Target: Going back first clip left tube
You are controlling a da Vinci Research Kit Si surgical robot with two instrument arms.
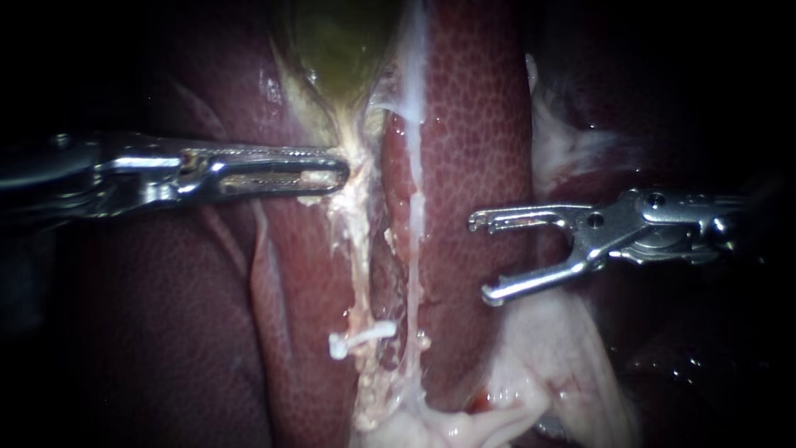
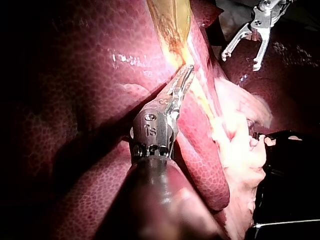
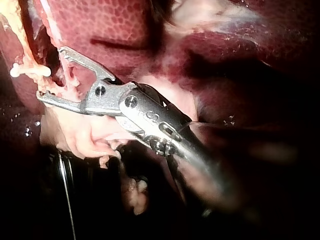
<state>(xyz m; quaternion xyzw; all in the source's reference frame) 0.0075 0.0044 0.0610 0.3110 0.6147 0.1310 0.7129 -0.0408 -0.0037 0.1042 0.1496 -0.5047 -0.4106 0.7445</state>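
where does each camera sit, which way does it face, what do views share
Endoscope: close in, facing liver and gallbladder; left instrument enters from left, right instrument from right.
Left wrist: on the left arm, looking along its shaft to jaws shut on the gallbladder.
Right wrist: on the right arm, looking past its open jaws.
Shared: endoscope and right wrist both show the clip.

White clip, crosswise on pale left tube
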